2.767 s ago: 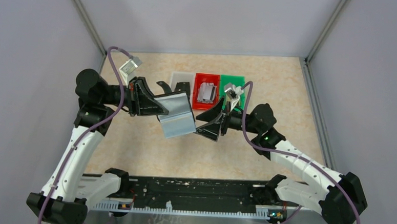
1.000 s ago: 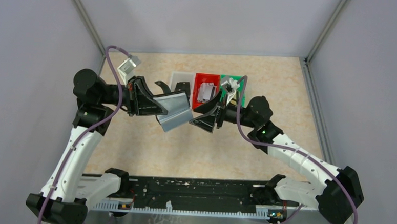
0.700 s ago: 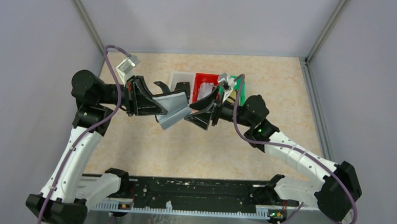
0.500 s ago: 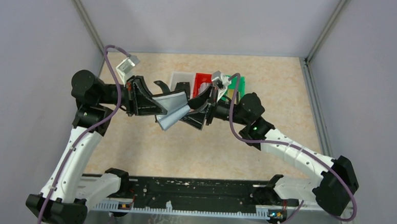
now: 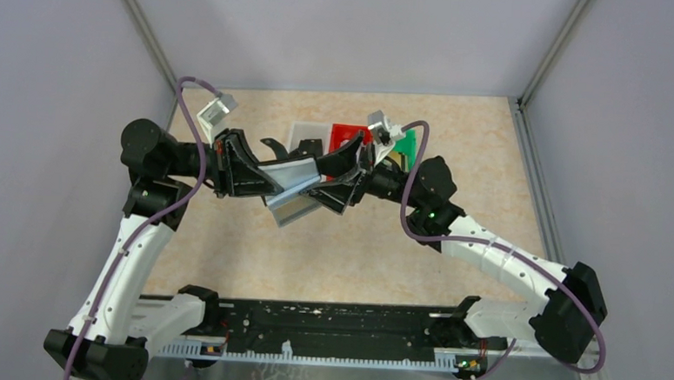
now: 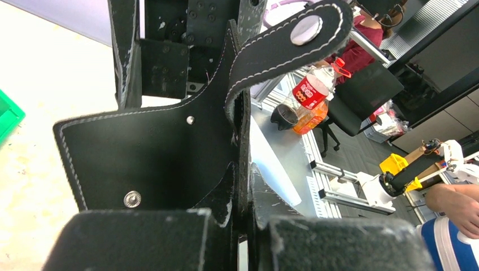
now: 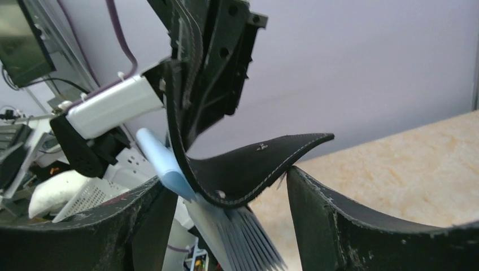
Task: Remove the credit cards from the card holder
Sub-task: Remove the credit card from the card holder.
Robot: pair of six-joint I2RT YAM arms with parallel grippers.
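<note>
Over the beige worktop [image 5: 492, 163], just in front of the white bin [image 5: 306, 136], red bin [image 5: 343, 141] and green bin [image 5: 408, 141], the black card holder [image 5: 294, 196] hangs open in the air. The left fingers [image 6: 141, 240] pinch its edge. The right fingers [image 7: 367, 231] stand apart on either side of its free end.

Top view: light is even and diffuse with no glare. The arms cast only weak, soft-edged shadows on the table [image 5: 491, 181]. Focus is sharp across the frame.

Left wrist view: the left gripper [image 6: 244, 231] at the bottom edge is out of focus, its edges fuzzy and grey. The card holder [image 6: 152, 164] is sharp enough to show white stitching, and its metal studs catch small highlights. The room behind it is bright.

Right wrist view: the right gripper [image 7: 231, 226] is dark and soft in the lower corners. The card holder is backlit against the pale wall, nearly a silhouette. The background on the left is blurred.
</note>
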